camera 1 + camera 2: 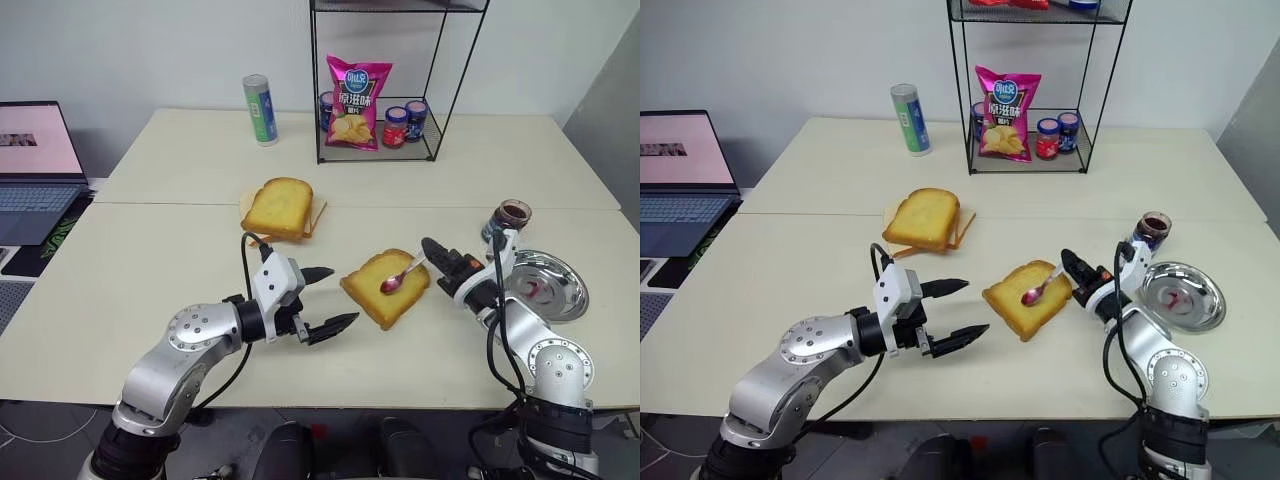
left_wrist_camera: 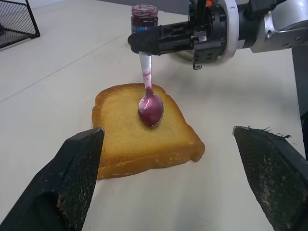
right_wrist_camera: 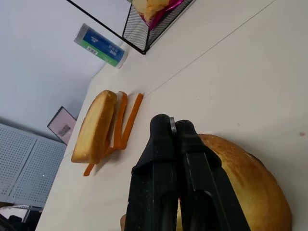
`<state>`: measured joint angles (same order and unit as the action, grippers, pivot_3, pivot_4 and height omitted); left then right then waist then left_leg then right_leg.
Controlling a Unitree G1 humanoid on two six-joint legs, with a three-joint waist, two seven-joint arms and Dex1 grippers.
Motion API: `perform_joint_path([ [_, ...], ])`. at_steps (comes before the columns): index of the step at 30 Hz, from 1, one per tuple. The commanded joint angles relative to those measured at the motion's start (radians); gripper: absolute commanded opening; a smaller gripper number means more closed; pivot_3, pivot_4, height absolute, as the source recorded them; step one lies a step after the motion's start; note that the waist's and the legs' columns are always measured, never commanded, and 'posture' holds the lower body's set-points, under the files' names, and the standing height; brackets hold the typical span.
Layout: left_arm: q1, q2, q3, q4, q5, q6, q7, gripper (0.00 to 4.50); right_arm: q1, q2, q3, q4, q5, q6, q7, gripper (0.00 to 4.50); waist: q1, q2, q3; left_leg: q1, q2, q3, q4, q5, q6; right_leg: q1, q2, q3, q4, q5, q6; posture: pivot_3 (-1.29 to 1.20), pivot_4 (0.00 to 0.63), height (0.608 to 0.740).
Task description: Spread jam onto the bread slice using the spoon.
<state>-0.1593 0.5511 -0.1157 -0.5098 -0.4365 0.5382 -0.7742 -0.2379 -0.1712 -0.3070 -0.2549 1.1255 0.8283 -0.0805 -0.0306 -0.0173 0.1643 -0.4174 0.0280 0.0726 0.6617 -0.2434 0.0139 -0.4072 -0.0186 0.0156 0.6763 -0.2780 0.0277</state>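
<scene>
- Clamped in right gripper (image 1: 428, 247): spoon (image 1: 400, 277), jam-loaded bowl on bread slice (image 1: 385, 288) just ahead.
- Left gripper (image 1: 328, 298) gaping wide, empty, beside slice.
- Spreading barely begun; crumb unsmeared.

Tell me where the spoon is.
The spoon lies bowl-down on the bread slice at table centre, its handle pinched in the right gripper.

We lose the spoon (image 3: 172, 124) handle between the right end effector (image 3: 174, 126) fingers — just a sliver shows. The laptop (image 1: 35, 165) is cut by the edge, and the far jars' (image 1: 405, 124) labels are too small to read.
</scene>
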Motion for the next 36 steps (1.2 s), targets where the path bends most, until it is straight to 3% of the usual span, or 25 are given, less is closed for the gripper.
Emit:
perform_joint_path([
  [1, -0.013, 0.004, 0.004, -0.046, -0.014, -0.002, 0.002, 4.50, -0.005, -0.001, 0.017, -0.012, -0.021, -0.023, 0.037, 0.03, 0.000, 0.000, 0.000, 0.000, 0.000, 0.000, 0.000, 0.000, 0.000, 0.000, 0.000, 0.000, 0.000, 0.000, 0.000, 0.00, 0.150, 0.740],
  [9, -0.019, -0.001, -0.002, -0.047, -0.011, 0.000, 0.008, 4.50, -0.007, -0.045, 0.050, 0.014, -0.149, -0.085, 0.115, 0.03, 0.000, 0.000, 0.000, 0.000, 0.000, 0.000, 0.000, 0.000, 0.000, 0.000, 0.000, 0.000, 0.000, 0.000, 0.000, 0.00, 0.150, 0.740],
  [21, -0.038, -0.012, -0.010, -0.036, -0.010, -0.002, 0.010, 4.50, -0.087, -0.022, 0.027, 0.072, -0.245, -0.168, 0.104, 0.03, 0.001, 0.000, 0.000, 0.000, 0.000, 0.000, 0.000, 0.000, 0.000, 0.000, 0.000, 0.000, 0.000, 0.000, -0.001, 0.00, 0.150, 0.740],
  [36, -0.056, -0.025, -0.022, -0.023, -0.011, -0.006, 0.013, 4.50, -0.091, 0.049, -0.028, -0.022, -0.015, -0.047, 0.008, 0.03, 0.000, 0.000, 0.000, 0.000, 0.000, 0.000, 0.000, 0.000, 0.000, 0.000, 0.000, 0.000, 0.001, 0.001, -0.001, 0.00, 0.150, 0.740],
])
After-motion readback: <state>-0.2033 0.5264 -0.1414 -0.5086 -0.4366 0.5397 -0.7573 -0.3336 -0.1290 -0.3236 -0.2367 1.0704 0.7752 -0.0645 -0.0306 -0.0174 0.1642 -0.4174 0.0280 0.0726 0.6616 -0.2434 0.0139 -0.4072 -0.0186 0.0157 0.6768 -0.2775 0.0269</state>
